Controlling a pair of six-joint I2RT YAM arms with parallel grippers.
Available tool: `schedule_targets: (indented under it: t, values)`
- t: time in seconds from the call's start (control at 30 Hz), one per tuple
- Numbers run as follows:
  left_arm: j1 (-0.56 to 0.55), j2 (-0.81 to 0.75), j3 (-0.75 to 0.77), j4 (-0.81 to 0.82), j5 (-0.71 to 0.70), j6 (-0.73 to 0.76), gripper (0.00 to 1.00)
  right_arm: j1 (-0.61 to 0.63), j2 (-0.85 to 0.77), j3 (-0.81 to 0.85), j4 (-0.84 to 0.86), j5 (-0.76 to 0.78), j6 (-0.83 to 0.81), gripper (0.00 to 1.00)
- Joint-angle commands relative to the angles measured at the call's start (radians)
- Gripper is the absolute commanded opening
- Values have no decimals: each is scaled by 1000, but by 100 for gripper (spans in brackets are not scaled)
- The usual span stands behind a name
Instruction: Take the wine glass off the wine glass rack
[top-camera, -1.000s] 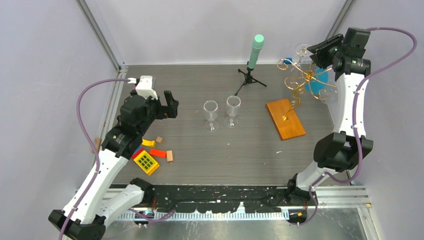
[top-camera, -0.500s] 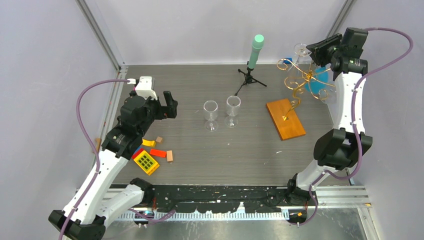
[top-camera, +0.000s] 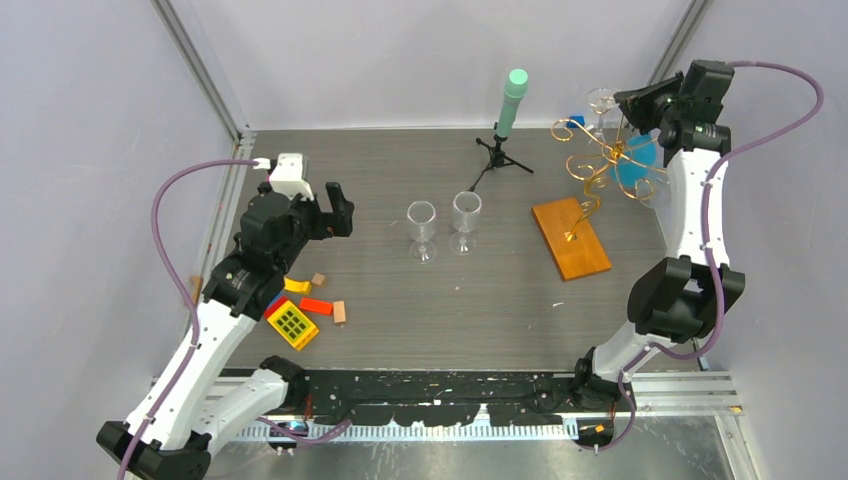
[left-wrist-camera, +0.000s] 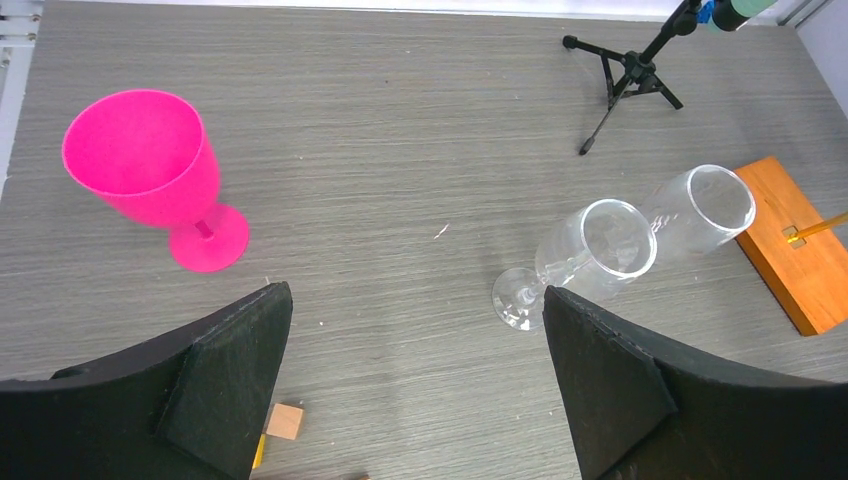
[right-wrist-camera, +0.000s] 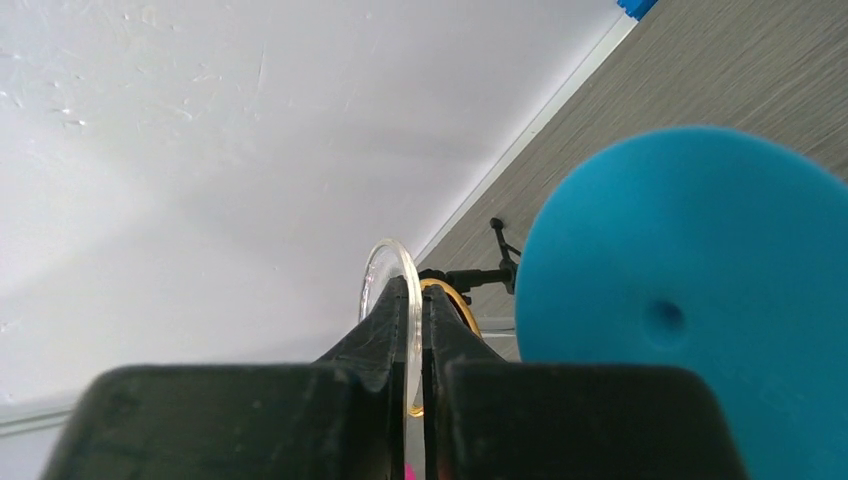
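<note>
right gripper (right-wrist-camera: 418, 300): pinched tight on foot of wine glass (right-wrist-camera: 385, 262)
wine glass: far right, at far arm of wine glass rack (top-camera: 605, 160)
left gripper (left-wrist-camera: 415, 298): spread wide, empty, left side

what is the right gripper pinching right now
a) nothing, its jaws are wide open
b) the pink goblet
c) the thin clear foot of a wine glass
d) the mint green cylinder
c: in the right wrist view the right gripper is closed on the thin clear foot of a wine glass, with a blue disc off to one side.
</note>
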Motion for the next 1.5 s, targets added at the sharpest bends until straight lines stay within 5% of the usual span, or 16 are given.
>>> schedule_targets:
  t: [0.0,0.43,0.8,1.47]
  values:
    - [-2,-19,-4,28,-20,-1,100,3,-71,-70,109,37,28,1]
    - [-2,-20,-6,29,-19,-1,100,4,-205,-187,272,106,55,0]
    - [-2,-21,-3,31,-15,-1,100,4,-258,-192,203,167,21,0]
    - [-2,-23,-1,28,-17,3,100,3,-143,-121,275,203,-39,0]
